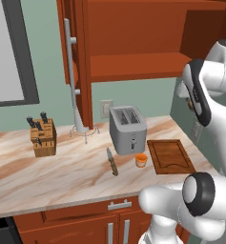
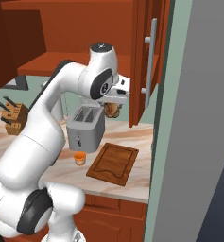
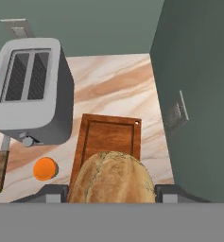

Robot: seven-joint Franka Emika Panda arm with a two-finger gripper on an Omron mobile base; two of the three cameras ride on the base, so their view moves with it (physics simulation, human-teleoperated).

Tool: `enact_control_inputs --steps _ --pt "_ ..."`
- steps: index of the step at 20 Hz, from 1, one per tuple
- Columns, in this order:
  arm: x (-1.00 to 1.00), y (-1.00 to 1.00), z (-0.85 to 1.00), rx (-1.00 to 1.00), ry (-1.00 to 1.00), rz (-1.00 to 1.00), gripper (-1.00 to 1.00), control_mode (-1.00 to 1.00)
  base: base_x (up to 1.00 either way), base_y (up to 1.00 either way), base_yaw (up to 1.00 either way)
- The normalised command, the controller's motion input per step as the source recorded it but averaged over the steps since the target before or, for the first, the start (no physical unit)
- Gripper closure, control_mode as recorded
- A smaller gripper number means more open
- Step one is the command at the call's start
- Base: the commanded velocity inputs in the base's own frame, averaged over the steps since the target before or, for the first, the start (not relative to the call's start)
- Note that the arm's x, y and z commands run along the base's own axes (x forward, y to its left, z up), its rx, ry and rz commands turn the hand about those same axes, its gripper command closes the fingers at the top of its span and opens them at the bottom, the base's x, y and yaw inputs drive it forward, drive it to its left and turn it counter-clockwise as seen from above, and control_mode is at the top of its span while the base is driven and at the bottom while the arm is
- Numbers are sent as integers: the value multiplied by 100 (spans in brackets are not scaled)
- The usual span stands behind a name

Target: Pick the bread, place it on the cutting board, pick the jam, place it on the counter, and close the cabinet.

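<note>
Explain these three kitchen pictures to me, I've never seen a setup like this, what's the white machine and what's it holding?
It's a white robot arm in a simulated kitchen. Two cameras ride on its base, left and right behind the arm; the third sits on its hand, looking down. The gripper is shut on the bread, held in the air above the cutting board. On the counter stand a toaster, the orange jam jar, a knife and a knife block. The cabinet above stands open.

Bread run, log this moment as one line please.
stage: carrying | fingers: shut on bread | bread: above cutting board, not placed | jam: on counter | cabinet: open
</note>
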Motion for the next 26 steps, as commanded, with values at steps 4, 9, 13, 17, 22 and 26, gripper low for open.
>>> enact_control_inputs --steps 4,9,13,17,22,26 --pt "-14 0 -42 2 13 0 100 -100 0 0 0" --pt "-10 1 -53 1 7 0 100 -100 0 0 0" --pt "0 0 -44 0 0 0 100 -100 0 0 0" --pt "0 0 -42 0 0 0 100 -100 0 0 0" --pt "0 0 -49 0 0 0 100 -100 0 0 0" --pt "0 0 -48 0 0 0 100 -100 0 0 0"
